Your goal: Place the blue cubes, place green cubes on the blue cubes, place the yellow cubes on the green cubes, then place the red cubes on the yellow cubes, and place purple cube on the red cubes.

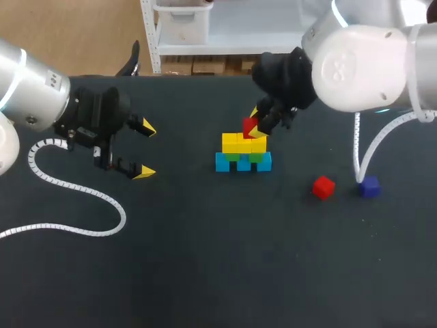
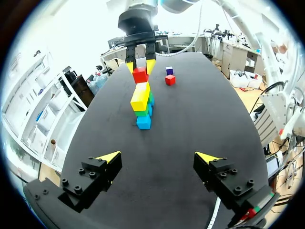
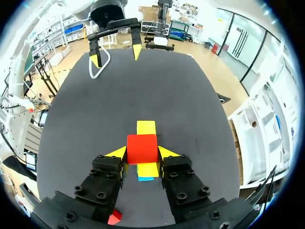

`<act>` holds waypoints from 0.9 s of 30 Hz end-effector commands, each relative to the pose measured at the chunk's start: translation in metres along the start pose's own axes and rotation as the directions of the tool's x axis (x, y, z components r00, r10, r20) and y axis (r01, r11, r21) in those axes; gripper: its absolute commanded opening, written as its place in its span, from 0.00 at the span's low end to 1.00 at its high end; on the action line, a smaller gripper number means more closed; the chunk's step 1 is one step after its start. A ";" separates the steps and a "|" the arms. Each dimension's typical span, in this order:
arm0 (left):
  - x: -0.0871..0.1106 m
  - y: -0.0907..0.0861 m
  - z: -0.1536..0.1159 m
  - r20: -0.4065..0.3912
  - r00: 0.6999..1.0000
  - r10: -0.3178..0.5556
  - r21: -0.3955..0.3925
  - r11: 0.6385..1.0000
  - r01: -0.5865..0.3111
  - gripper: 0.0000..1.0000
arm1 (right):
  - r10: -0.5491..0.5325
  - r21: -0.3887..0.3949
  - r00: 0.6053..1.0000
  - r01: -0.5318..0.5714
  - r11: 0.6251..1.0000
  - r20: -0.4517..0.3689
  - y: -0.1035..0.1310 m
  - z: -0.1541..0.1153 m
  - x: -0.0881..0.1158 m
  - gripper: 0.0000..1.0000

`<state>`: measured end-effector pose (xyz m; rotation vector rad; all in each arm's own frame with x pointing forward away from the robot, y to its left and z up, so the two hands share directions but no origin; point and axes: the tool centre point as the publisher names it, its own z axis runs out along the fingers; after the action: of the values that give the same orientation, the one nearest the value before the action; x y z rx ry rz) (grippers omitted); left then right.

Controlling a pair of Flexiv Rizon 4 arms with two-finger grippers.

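A stack stands mid-table: a row of blue cubes (image 1: pixel 244 162), green cubes (image 1: pixel 246 156) on them and yellow cubes (image 1: pixel 243 143) on top. My right gripper (image 1: pixel 255 127) is shut on a red cube (image 1: pixel 250 126), held just above the yellow layer's right part. In the right wrist view the red cube (image 3: pixel 142 148) fills the gap between the fingers, with yellow cubes (image 3: pixel 146 128) under and ahead of it. A second red cube (image 1: pixel 323 186) and a purple cube (image 1: pixel 369 186) lie loose to the right. My left gripper (image 1: pixel 145 150) stands open, well left of the stack.
A white coiled cable (image 1: pixel 82 195) trails over the table at the left; another (image 1: pixel 356 147) hangs beside the right arm, near the purple cube. The table's far edge runs behind the stack.
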<state>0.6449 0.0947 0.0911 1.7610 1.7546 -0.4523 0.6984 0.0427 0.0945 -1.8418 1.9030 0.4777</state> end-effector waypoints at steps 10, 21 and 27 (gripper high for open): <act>0.001 0.000 0.000 0.004 1.000 0.002 -0.002 1.000 -0.002 1.00 | -0.011 0.020 1.000 0.011 1.000 0.012 0.002 0.004 0.006 0.00; 0.001 0.000 0.000 0.004 1.000 0.002 -0.002 1.000 -0.002 1.00 | 0.004 0.033 1.000 -0.004 0.999 0.014 -0.001 0.003 0.011 0.00; 0.001 0.000 0.000 0.004 1.000 0.002 -0.002 1.000 -0.002 1.00 | 0.005 0.029 1.000 -0.005 1.000 0.013 -0.003 0.005 0.011 0.00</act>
<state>0.6449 0.0947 0.0911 1.7610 1.7546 -0.4522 0.7011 0.0353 0.0853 -1.8125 1.8965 0.4601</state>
